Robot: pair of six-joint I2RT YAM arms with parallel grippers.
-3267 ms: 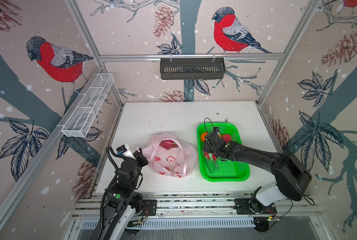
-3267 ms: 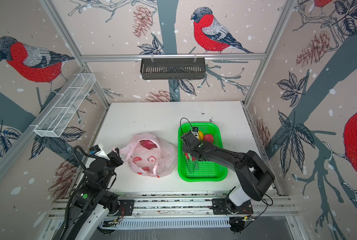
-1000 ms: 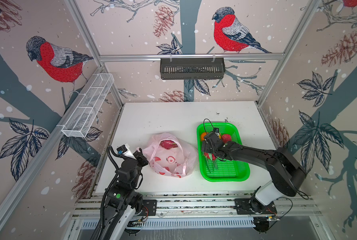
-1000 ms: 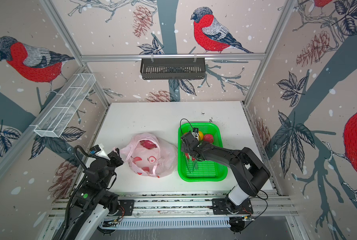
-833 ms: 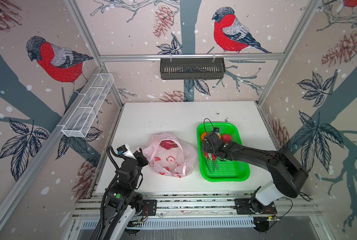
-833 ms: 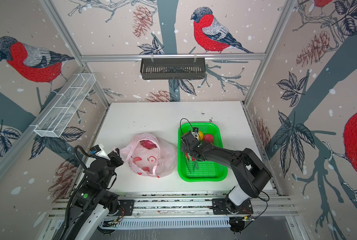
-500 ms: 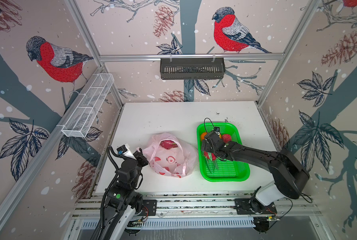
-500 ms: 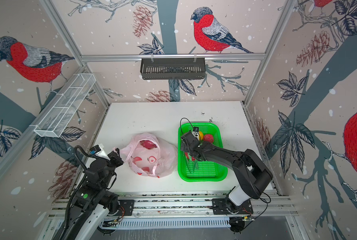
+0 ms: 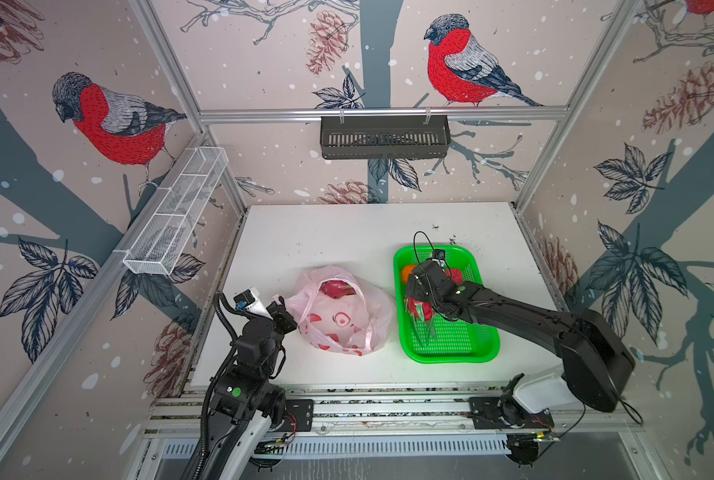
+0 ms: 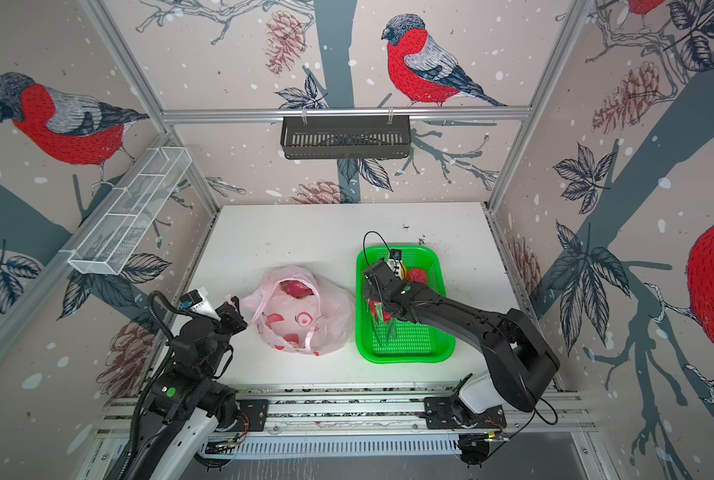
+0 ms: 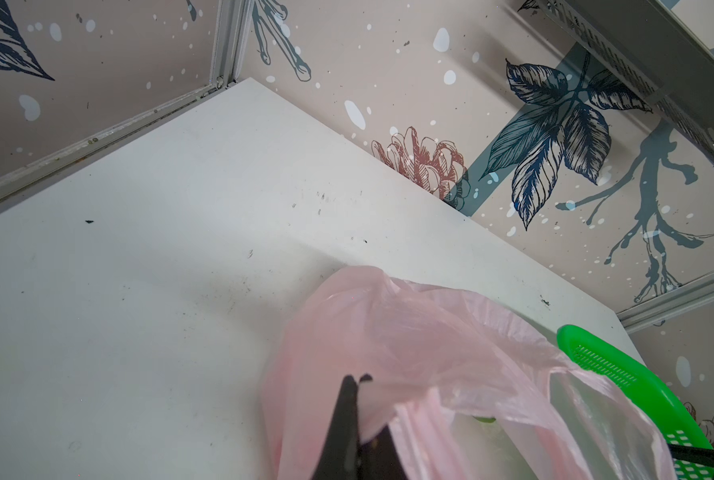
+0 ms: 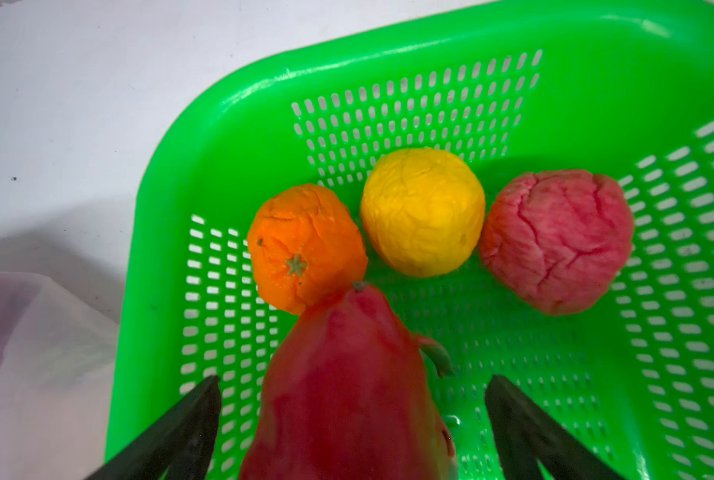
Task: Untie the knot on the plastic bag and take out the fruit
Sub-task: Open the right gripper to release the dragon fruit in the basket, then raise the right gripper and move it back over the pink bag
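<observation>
Right gripper [image 12: 353, 380] wide apart around dragon fruit [image 12: 343, 432]

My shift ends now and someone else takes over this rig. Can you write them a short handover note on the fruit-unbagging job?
Left gripper: shut, pinching the edge of the thin translucent pale pink plastic bag on the white table.
Right gripper: open, jaws on either side of a magenta dragon fruit lying in the green perforated plastic tray, with gaps on both sides.
Done: the bag is untied and its mouth is open. The orange, yellow round citrus, pinkish-red round fruit and that dragon fruit are in the tray.
Left to do: a second magenta dragon fruit sits in the bag. Take it out.
</observation>
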